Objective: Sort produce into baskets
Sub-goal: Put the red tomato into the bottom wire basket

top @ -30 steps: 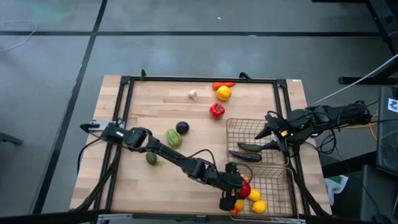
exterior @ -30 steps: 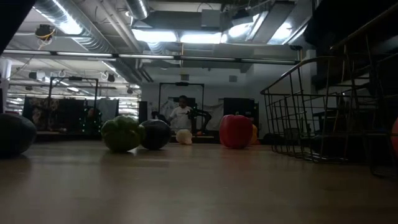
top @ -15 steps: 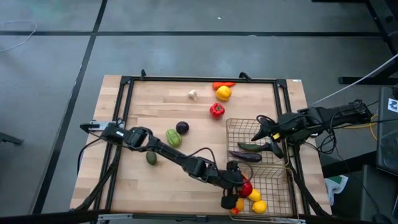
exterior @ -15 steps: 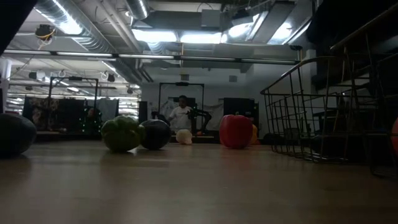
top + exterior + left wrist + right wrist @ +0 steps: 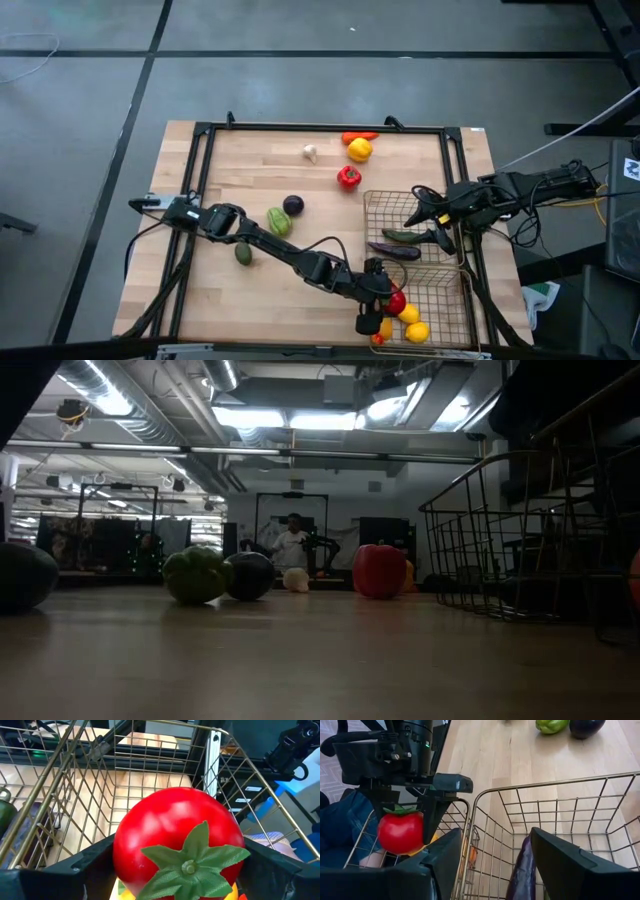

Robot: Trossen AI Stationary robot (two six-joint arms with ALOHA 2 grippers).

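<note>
Left claw (image 5: 385, 305) reached across the worktop (image 5: 260, 185) and hung over the near basket (image 5: 440, 290), pinching a red tomato (image 5: 177, 842) between its fingers (image 5: 447, 782), stem end toward the wrist camera. Under the tomato, yellow and orange pieces (image 5: 410, 322) lay in that basket.

Right claw (image 5: 425, 225) was over the far basket (image 5: 385, 205), fingers (image 5: 440, 855) spread, nothing between them. A purple eggplant (image 5: 395, 250) and a dark green piece (image 5: 400, 236) lay in the far basket just below it.

On the bare worktop: green pepper (image 5: 278, 221) touching a dark purple piece (image 5: 293, 205), an avocado (image 5: 243, 254) near the left arm, a red pepper (image 5: 348, 177), a yellow pepper (image 5: 359, 150) beside an orange piece (image 5: 360, 136), and white garlic (image 5: 310, 152).
</note>
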